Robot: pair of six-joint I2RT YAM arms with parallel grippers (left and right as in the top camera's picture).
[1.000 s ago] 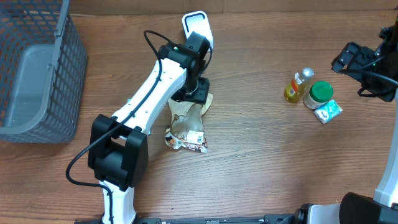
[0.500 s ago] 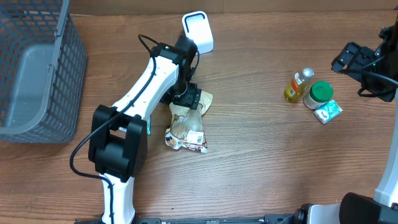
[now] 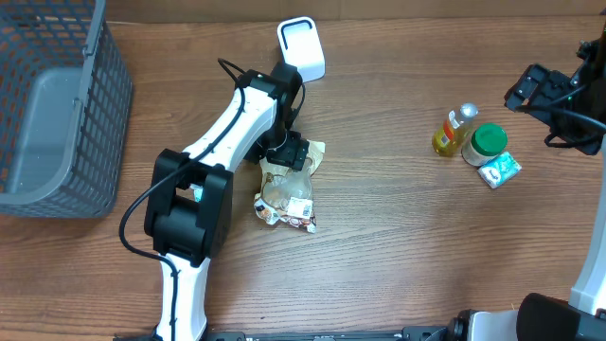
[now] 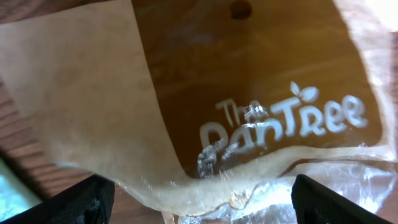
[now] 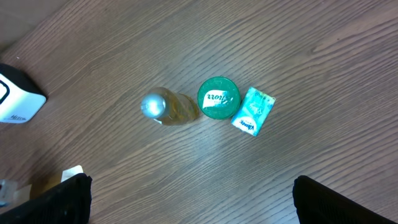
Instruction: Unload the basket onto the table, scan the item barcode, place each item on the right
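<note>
**Bag flat on table, left claw spread over its far end**

Snack bag lies crumpled on the wooden table, a little left of centre, with its long axis running far to near. The left wrist view shows its brown paper face printed with white lettering, "The PanTree", and clear crinkled film along the lower edge. A pale patch sits on the near right part of the bag, too small to read.

The left gripper hangs over the bag's far end. In its own camera both fingers stand wide apart at the bottom corners, pinching nothing, the bag spread out beneath them.

Just beyond, at the far edge, a white scanner stands apart from the bag. A grey wire basket fills the far left corner.

Well to the right are a small bottle of yellow liquid, a green-lidded jar touching it, and a teal packet just beside the jar on its near side. The right gripper hovers above and beyond them, its fingers spread wide with nothing between.
</note>
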